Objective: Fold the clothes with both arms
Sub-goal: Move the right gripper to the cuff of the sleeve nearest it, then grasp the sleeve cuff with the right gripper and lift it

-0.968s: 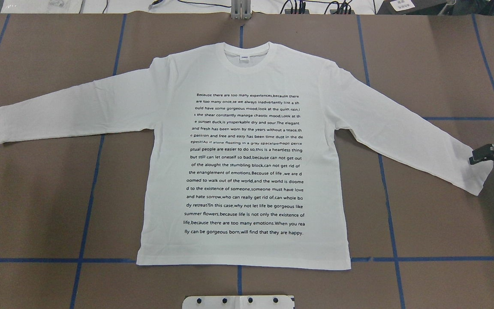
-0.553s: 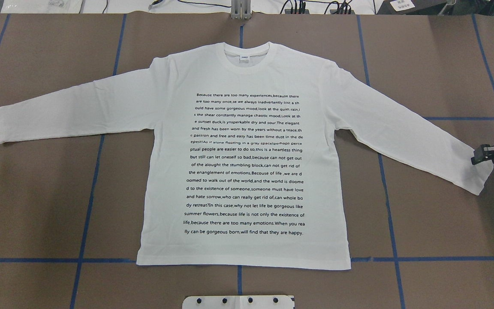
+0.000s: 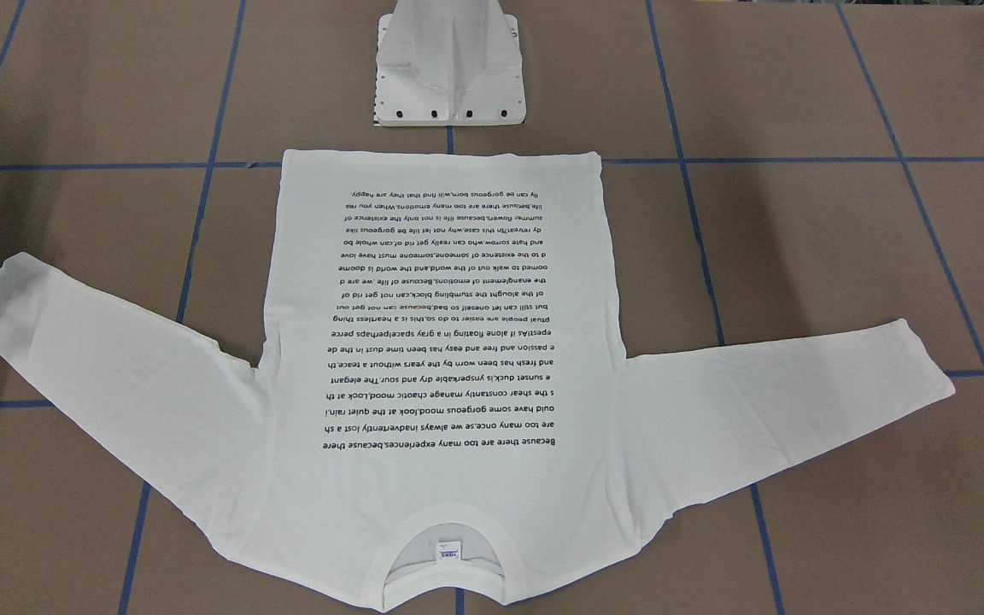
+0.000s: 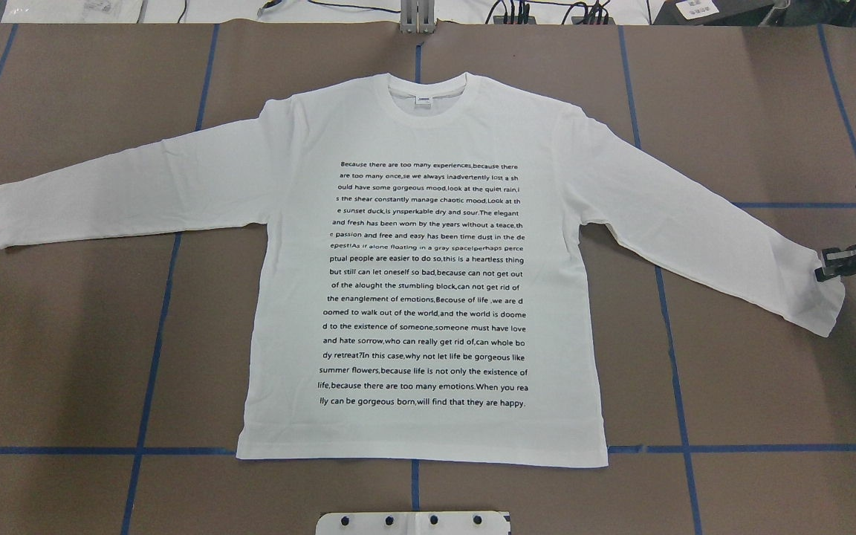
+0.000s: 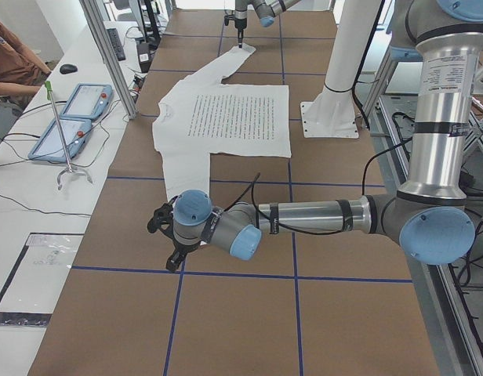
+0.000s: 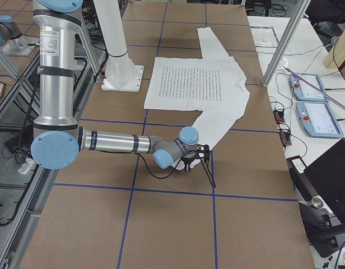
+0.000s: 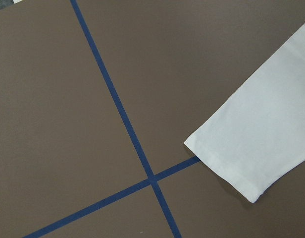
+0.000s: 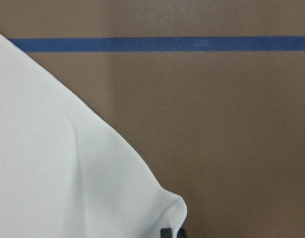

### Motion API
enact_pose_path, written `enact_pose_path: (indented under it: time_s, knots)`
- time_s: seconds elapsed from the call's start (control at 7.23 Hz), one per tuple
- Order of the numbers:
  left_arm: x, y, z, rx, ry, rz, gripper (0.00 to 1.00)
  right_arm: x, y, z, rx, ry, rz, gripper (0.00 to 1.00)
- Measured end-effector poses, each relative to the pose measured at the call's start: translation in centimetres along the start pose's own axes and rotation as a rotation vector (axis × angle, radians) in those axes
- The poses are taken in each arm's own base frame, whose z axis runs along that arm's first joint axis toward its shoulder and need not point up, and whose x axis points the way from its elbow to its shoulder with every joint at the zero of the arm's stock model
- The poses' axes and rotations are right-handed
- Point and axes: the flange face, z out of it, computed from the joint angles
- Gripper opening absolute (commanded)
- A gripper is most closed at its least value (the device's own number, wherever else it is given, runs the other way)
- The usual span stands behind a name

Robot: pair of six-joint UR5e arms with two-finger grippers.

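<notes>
I see the white shirt (image 4: pixel 428 438) spread flat and print-side up in the middle of the brown desk (image 4: pixel 64 334), collar away from the robot and both sleeves angled outward. My right end effector (image 4: pixel 823 271) sits at the far end of the robot's right-hand sleeve, fingers together on the edge of the cuff (image 4: pixel 829 305), which puckers up at the tips in the wrist view. The left end effector (image 5: pixel 172 262) hangs over bare desk just beyond the other sleeve end, and its fingers are wide apart.
</notes>
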Motion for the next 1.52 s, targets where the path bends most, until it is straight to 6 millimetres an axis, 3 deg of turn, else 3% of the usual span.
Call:
enact_pose_path:
  time_s: [0.28,0.55,0.83,0.97,1.11,1.52]
  knots:
    - [-0.3,0.1,0.4,-0.003,0.001,-0.002,1.00,-0.5,-0.1,-1.4,0.012,-0.028,-0.003,0.00]
    - [-0.4,0.1,0.5,-0.003,0.001,-0.002,1.00,-1.6,-0.3,-5.5,0.064,-0.076,-0.007,0.00]
    - [-0.5,0.2,0.6,-0.004,0.001,-0.002,1.00,-5.9,-1.9,-9.9,0.071,-0.156,-0.009,0.00]
    - [-0.6,0.2,0.7,-0.006,0.001,-0.003,1.00,-9.8,-4.2,-12.0,0.073,-0.198,0.033,0.00]
    - [-0.6,0.3,0.7,-0.006,0.001,-0.003,1.00,-15.0,-7.3,-14.2,0.085,-0.248,0.122,0.00]
    - [-0.6,0.3,0.7,-0.005,0.001,-0.001,1.00,-33.4,-15.4,-18.5,0.133,-0.343,0.227,0.00]
